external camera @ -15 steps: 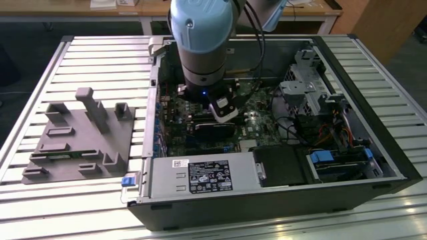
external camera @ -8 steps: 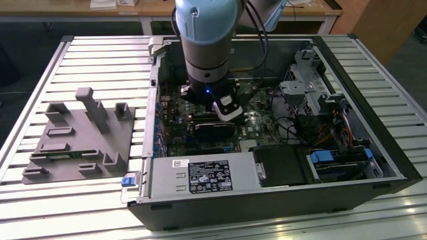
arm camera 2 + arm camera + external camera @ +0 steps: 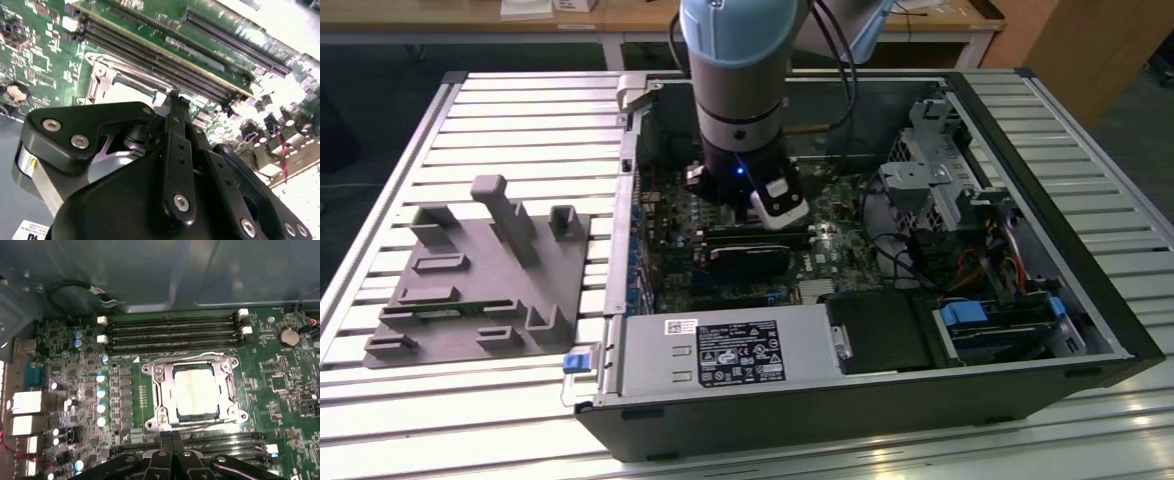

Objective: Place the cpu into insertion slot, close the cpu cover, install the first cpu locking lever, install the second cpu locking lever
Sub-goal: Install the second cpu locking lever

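Looking down into the open computer case (image 3: 881,330) in the exterior view, you see the arm (image 3: 740,90) reaching straight into it, its wrist low over the green motherboard (image 3: 827,240). The case lies on its side on a slatted metal table (image 3: 494,130), and a grey fixture block (image 3: 480,270) sits on the slats toward the exterior view's left, close beside the case.

In the first wrist view, you find the cpu (image 3: 196,393) already seated in the insertion slot (image 3: 172,410), its pale metal top showing through the window of the cpu cover (image 3: 165,390). The cover lies flat over the socket, framing the chip on all sides. Long black memory slots (image 3: 170,332) run along one side of the socket, and more run along the opposite side, next to the gripper.

Your gripper (image 3: 171,437) sits just beside the socket's edge in that view, with its two fingertips (image 3: 165,440) pressed together and nothing between them. In the second wrist view, the black gripper (image 3: 176,100) body blocks most of the socket; you can make out a corner of the silver cover (image 3: 107,70) and part of the chip's top beyond it, with the finger tip close to the socket's edge. Whether the tip touches a locking lever there, you cannot tell.
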Controlling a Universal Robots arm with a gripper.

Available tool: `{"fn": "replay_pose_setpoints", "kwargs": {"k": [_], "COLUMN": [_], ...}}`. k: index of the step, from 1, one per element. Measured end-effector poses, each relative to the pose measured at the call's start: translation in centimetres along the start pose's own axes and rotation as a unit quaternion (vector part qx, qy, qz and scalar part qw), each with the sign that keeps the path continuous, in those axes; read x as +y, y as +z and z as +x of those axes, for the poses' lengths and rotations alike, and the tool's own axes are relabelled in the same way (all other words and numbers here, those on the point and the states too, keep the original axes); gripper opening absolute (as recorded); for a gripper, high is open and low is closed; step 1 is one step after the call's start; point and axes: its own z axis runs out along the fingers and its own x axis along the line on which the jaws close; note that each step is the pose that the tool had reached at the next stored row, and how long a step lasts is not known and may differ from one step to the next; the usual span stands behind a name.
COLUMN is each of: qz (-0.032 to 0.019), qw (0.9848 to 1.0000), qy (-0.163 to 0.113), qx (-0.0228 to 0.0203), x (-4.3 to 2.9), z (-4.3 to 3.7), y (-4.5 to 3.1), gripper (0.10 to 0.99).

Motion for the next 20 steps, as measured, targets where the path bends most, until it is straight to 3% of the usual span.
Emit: {"fn": "replay_pose_setpoints", "kwargs": {"k": [4,8,20], "qz": [0.0097,0.0161,0.0220], "qw": [1.0000,0.9999,0.9998], "qy": [-0.001,-0.001,-0.002], "qx": [-0.0010,-0.0016,-0.0020], "x": [0.91,1.69,3.88], "z": [-0.27,-0.76,-2.74], "y": [0.24,0.46,1.10], "gripper": [0.106,0.106,0.106]}}
